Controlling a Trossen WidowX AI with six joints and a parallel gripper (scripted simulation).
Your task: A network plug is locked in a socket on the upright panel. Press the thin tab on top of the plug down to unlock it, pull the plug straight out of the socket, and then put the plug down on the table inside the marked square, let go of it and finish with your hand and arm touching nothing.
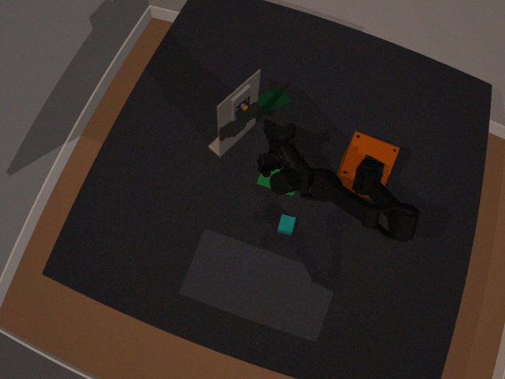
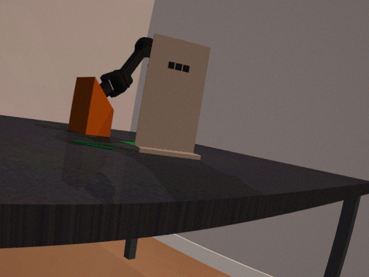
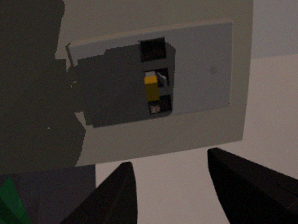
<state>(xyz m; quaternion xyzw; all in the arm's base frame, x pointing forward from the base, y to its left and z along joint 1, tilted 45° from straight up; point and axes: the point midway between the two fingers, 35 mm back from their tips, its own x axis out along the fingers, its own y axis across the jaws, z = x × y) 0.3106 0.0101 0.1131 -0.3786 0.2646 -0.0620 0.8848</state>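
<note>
The plug (image 3: 152, 87), a small yellow piece, sits seated in its socket (image 3: 156, 76) on the grey plate of the upright panel (image 1: 237, 111), so nothing has been unlocked yet. The arm (image 1: 347, 189) reaches from its orange base (image 1: 368, 157) toward the panel's face, and the gripper (image 3: 174, 209) hangs just short of it, well below the plug as the wrist view frames it, touching nothing that I can see. Its two dark fingers are drawn partway together with the pale wall beyond the panel's edge showing between them; it grasps nothing. To my eye this is the approach step, the fingers narrowed ready for the tab. The tab on top of the plug is small but can be made out in the wrist view. The next move, as I judge it, calls for lining the gripper up with the plug, coming in square to the panel, and bearing down on the tab before any pull; a pull with the latch still caught would likely tug the panel instead. A green marked patch (image 1: 273, 100) lies on the worktop (image 1: 133, 222) on the far side of the panel, another (image 1: 265, 180) shows under the wrist, and a teal block (image 1: 286, 223) sits nearer.
</note>
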